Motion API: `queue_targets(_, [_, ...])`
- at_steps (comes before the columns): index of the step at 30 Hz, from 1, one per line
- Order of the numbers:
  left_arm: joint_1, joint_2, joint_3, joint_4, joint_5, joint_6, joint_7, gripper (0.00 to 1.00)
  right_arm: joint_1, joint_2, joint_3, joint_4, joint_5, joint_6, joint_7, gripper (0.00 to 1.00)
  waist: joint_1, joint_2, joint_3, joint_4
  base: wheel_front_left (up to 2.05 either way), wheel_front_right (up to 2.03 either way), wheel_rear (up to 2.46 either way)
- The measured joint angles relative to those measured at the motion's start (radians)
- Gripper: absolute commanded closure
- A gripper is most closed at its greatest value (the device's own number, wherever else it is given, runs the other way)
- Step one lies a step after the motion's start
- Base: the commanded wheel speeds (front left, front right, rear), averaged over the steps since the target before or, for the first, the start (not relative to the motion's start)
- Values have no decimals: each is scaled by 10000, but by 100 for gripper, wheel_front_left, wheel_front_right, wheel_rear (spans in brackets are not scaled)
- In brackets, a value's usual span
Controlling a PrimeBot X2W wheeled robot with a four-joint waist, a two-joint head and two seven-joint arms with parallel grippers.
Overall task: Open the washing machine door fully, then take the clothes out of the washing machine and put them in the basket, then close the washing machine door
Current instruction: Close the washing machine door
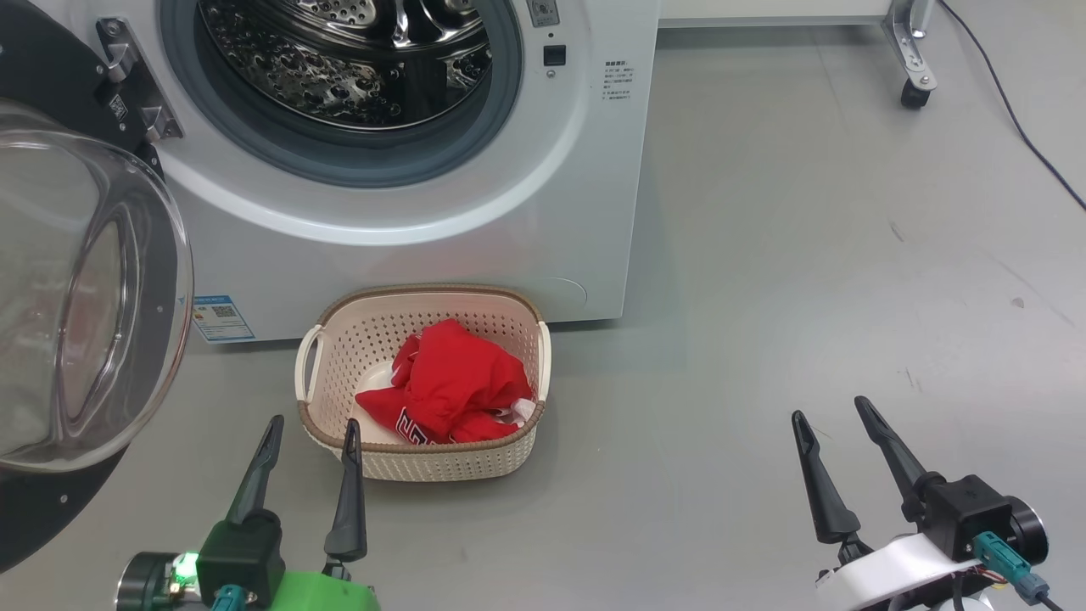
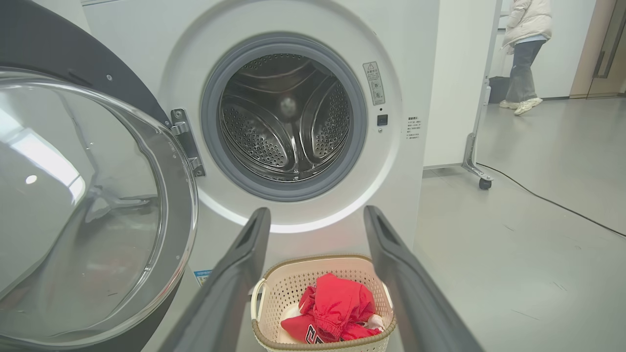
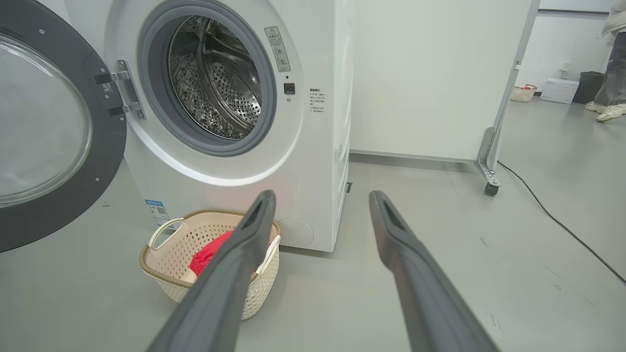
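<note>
door [image 1: 85, 288]: open, 9 o'clock of washing machine [image 1: 543, 212]
clothes [image 1: 450, 382]: in basket [image 1: 441, 462], 6 o'clock
left gripper [image 1: 313, 423]: spread wide, empty
right gripper [image 1: 830, 408]: spread wide, empty

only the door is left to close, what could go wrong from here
1. The washing machine door hangs wide open close beside the open left hand; pushing its bulging glass rather than the black frame could make the hand slip.
2. The basket with the clothes sits close in front of the washing machine, so an arm following the door might knock it.
3. A cable crosses the floor to the right; rolling that way could snag it.
</note>
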State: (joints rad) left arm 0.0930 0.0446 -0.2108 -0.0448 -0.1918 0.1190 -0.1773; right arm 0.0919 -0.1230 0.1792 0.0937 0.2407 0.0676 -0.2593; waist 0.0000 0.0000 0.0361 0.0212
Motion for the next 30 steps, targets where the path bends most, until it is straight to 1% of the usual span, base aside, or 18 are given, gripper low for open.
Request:
queue_targets(9, [-7,4,-136,4,0,0,2,0,2,-2,-132,0,0,-36,-2,0,0,0,-6,126,0,0,0])
queue_targets(10, [-8,2,-186,6,0,0,2,0,3,-6,-163,0,0,-86,0,0,0,0,-15,164,0,0,0])
queue_targets(15, [-12,4,-199,27,0,0,2,0,33,0,-169,4,2,-86,0,0,0,0,-80,407,0,0,0])
queue_targets(23, [-15,4,-213,0,2,0,2,0,196,-35,-236,-109,0,-88,0,0,0,0,-57,1022,0,0,0])
queue_targets(30, [-15,4,-203,-52,0,0,-15,0,200,-161,-326,-230,-19,-86,0,0,0,0,41,1800,0,0,0])
